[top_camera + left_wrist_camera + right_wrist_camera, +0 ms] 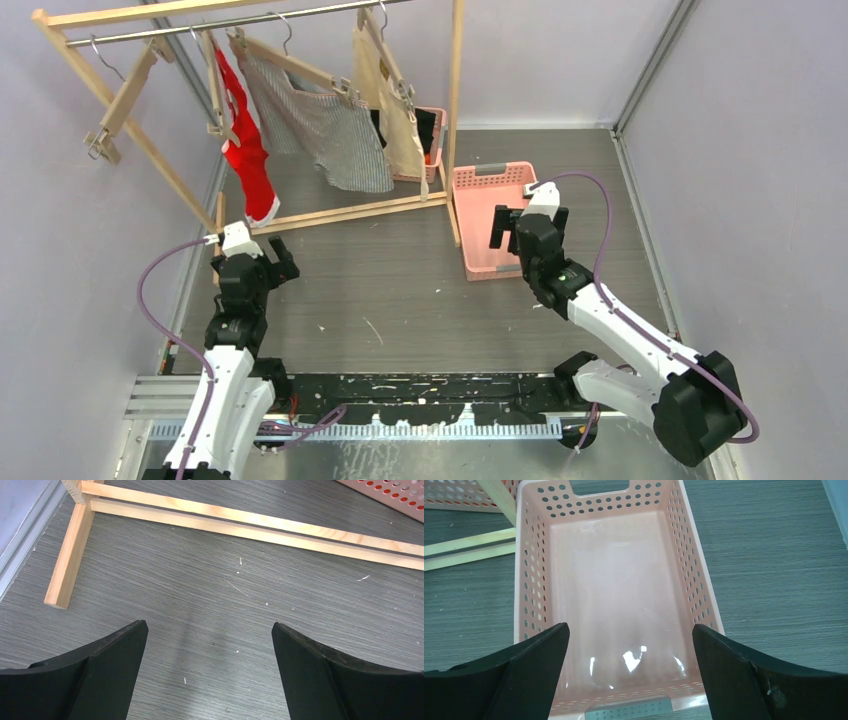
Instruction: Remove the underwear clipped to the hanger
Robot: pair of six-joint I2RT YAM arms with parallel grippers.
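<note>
Three underwear pieces hang clipped to wooden hangers on the rack's rail at the back left: a red one with white trim (247, 150), a grey-and-white striped one (325, 128) and a beige one (388, 95). My left gripper (268, 262) is open and empty, low over the floor in front of the rack's base, below the red piece. My right gripper (520, 225) is open and empty, over the near end of the pink basket (478, 190). In the right wrist view the basket (531, 580) is empty between my fingers (524, 675).
The wooden rack's base rails (240, 522) and foot (67, 562) lie ahead of the left gripper. An empty wooden clip hanger (120, 100) hangs at the rail's left end. A second pink basket (432, 135) with dark clothes stands behind the rack. Walls close in left and right.
</note>
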